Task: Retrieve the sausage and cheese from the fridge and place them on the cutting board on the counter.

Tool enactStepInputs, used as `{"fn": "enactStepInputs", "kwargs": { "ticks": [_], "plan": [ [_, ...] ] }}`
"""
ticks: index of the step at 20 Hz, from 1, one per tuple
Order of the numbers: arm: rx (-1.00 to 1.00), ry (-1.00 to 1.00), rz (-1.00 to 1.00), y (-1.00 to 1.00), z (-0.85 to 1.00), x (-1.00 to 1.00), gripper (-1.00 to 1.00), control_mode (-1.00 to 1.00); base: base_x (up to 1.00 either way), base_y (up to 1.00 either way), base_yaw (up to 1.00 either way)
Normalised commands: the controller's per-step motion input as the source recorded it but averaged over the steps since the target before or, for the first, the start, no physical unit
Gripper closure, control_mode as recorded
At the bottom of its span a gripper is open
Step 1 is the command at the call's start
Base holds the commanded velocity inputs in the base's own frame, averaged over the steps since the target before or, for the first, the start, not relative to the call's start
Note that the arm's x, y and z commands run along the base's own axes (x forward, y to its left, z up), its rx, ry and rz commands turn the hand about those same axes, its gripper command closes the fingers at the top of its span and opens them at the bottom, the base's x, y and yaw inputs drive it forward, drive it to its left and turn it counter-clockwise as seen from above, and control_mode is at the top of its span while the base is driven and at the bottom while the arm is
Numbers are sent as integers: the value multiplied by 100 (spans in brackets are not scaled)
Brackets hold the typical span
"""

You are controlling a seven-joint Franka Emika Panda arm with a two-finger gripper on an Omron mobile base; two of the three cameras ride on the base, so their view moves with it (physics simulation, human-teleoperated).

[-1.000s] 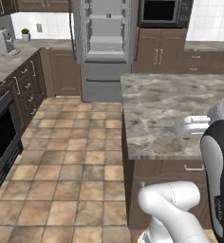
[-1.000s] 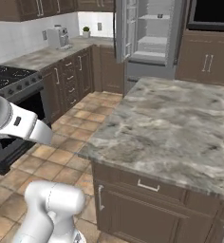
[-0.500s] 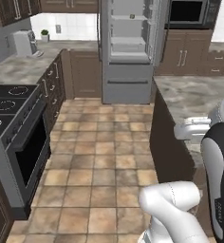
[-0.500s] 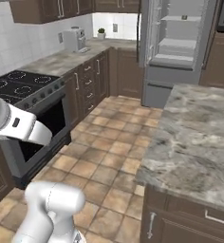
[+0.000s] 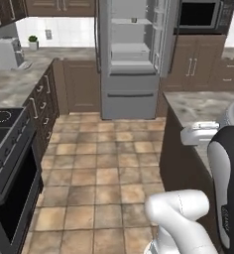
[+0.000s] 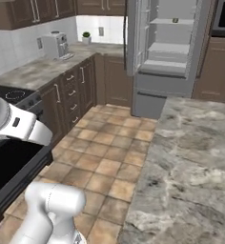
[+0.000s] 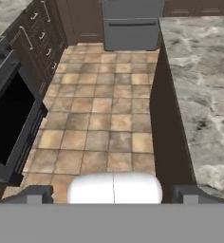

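Note:
The grey fridge (image 5: 134,54) stands open at the far end of the tiled aisle, its pale shelves showing (image 6: 169,43). A tiny dark item (image 5: 133,20) sits on an upper shelf (image 6: 175,20), too small to identify. The sausage, cheese and cutting board can't be made out. The marbled counter (image 6: 195,157) runs along the right (image 5: 203,101). In the hand view my gripper (image 7: 112,194) is open, its two dark fingertips (image 7: 35,193) far apart with nothing between them, looking down over the floor beside the counter (image 7: 204,85).
A black stove and oven (image 5: 5,149) line the aisle's left side (image 7: 9,118). Dark cabinets with silver handles (image 6: 71,90) carry a counter with a grey appliance (image 6: 55,45) and a small plant (image 5: 33,40). A microwave (image 5: 201,14) sits right of the fridge.
The base has moved, so the whole scene has shifted: the fridge is nearer and more central, the island counter has slid right, and the stove has come in on the left. The gripper stays open.

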Motion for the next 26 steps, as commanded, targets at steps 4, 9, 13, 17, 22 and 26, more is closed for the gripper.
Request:
{"fn": "enactStepInputs", "kwargs": {
  "ticks": [4, 9, 13, 17, 22, 26],
  "plan": [
    [0, 0, 0, 0, 0, 0, -100, 100, 100, 20, -13],
    [0, 0, 0, 0, 0, 0, -100, 100, 100, 35, -14],
    [0, 0, 0, 0, 0, 0, -100, 100, 100, 26, -11],
    [0, 0, 0, 0, 0, 0, -100, 100, 100, 1, -8],
    [0, 0, 0, 0, 0, 0, -100, 100, 100, -1, -7],
    [0, 0, 0, 0, 0, 0, -100, 100, 100, 0, -8]
  ]
}}
